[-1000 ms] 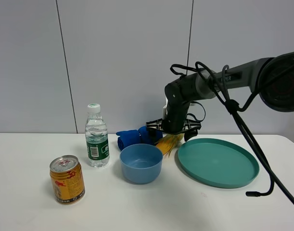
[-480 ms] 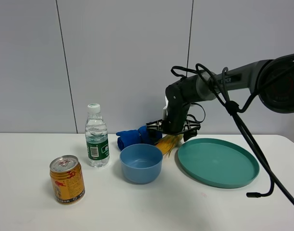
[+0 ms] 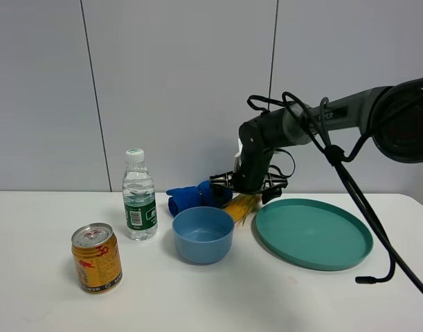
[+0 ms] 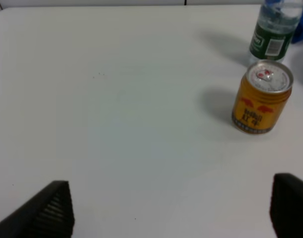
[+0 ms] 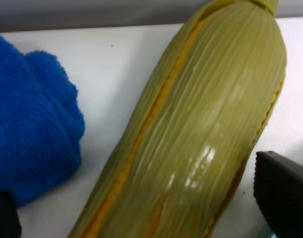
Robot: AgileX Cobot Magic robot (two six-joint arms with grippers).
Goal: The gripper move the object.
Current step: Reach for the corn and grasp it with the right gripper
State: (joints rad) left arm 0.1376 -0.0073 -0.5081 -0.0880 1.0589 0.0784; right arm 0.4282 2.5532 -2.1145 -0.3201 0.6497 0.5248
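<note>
Corn (image 3: 244, 205) in green-yellow husk is seen lying flat on the white desk (image 3: 280, 297), behind the blue bowl (image 3: 203, 235) and between the rolled blue cloth (image 3: 189, 198) and the teal plate (image 3: 315, 232). Its long axis is set obliquely: the fanned husk tips are pointed forward toward the bowl, and the other end is carried back under the arm. In the right wrist view a slit is shown along the husk, with yellow kernels exposed. The right gripper (image 5: 142, 202) is held directly over the corn, its jaws apart, one on each side of the ear. Contact with the husk cannot be judged, since only the finger edges are caught. The dark grey arm is stretched in from the right above the plate, with the wrist bent steeply downward. The left gripper (image 4: 171, 213) is held over bare desk, jaws wide apart with nothing between them, near a gold can (image 4: 263, 96) and a water bottle (image 4: 276, 27).
</note>
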